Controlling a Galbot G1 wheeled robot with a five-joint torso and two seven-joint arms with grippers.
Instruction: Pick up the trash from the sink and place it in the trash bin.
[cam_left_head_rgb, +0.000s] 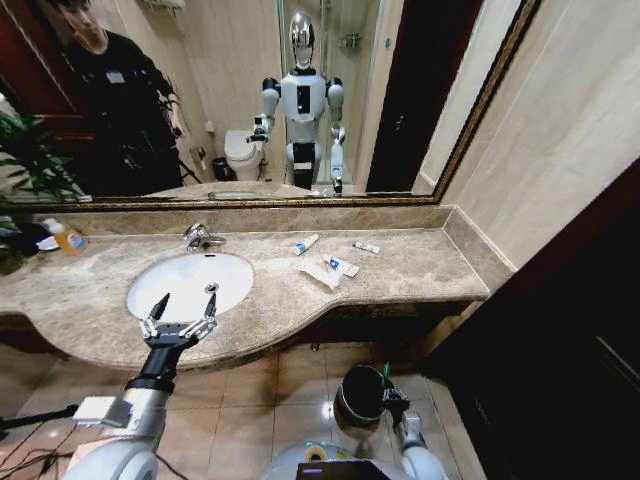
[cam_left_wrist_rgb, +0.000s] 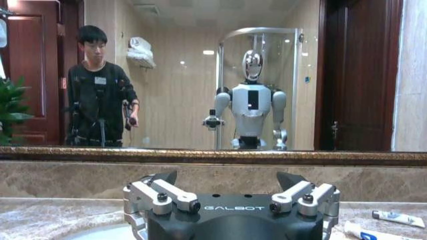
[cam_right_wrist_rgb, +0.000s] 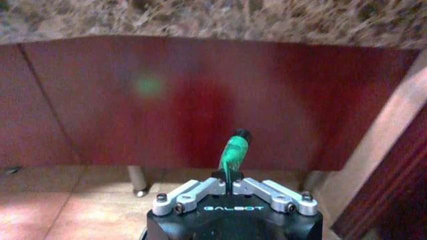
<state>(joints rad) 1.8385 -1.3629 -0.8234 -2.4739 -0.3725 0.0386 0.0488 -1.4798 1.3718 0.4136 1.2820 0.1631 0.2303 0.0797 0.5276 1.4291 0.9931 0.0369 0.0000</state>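
Along the beige marble counter (cam_left_head_rgb: 420, 262) sits the white sink (cam_left_head_rgb: 188, 283), basin bare, chrome faucet (cam_left_head_rgb: 200, 237) at its far rim. Down low on the right, the trash bin (cam_left_head_rgb: 358, 398) stands on the tiled floor. The left gripper (cam_left_head_rgb: 180, 316) hovers over the sink's near edge, fingers spread wide. The right gripper (cam_right_wrist_rgb: 230, 187) pinches a small green tube (cam_right_wrist_rgb: 232, 150) just beside the bin. White tubes (cam_left_head_rgb: 306, 244) and paper packets (cam_left_head_rgb: 322, 274) lie right of the sink — light, likely slippery; best taken across the middle.
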